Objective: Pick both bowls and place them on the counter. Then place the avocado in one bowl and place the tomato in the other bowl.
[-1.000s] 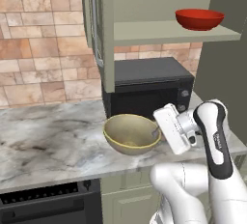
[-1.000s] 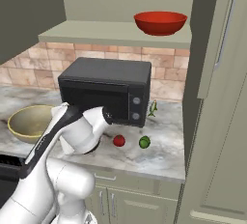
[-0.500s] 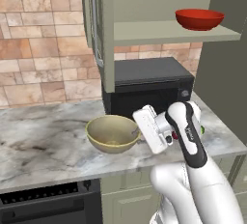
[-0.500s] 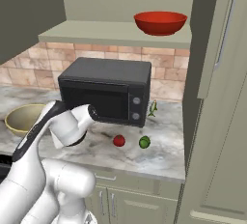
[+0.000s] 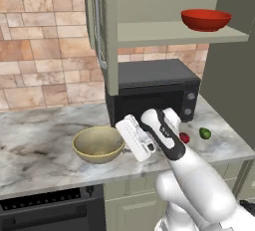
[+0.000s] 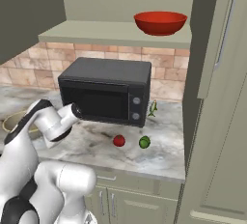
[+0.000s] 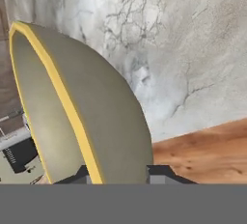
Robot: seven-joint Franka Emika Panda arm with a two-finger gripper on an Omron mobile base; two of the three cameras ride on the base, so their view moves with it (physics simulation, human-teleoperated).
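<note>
My gripper [image 5: 123, 144] is shut on the right rim of the deep tan-olive bowl [image 5: 98, 144], which hangs low over the marble counter [image 5: 40, 130] left of the microwave; I cannot tell whether it touches. In the hand view the bowl [image 7: 72, 107] and its yellow rim sit between the fingertips [image 7: 161, 172]. From the right base view a sliver of that bowl [image 6: 14, 121] shows behind my arm. The red bowl [image 5: 205, 20] [image 6: 160, 22] stands on the upper shelf. The tomato [image 5: 185, 138] [image 6: 119, 141] and the avocado [image 5: 204, 133] [image 6: 144, 143] lie side by side on the counter, right of my arm.
A black microwave [image 5: 149, 90] [image 6: 106, 90] stands at the back of the counter under the shelf. An oven front [image 5: 50, 210] sits below the counter's left part. A tall cabinet [image 6: 217, 97] closes off the right side. A small green ornament [image 6: 153, 108] stands beside the microwave.
The arm has carried the tan-olive bowl leftward and a little lower over the counter, away from the microwave. The grip on it is unchanged.
</note>
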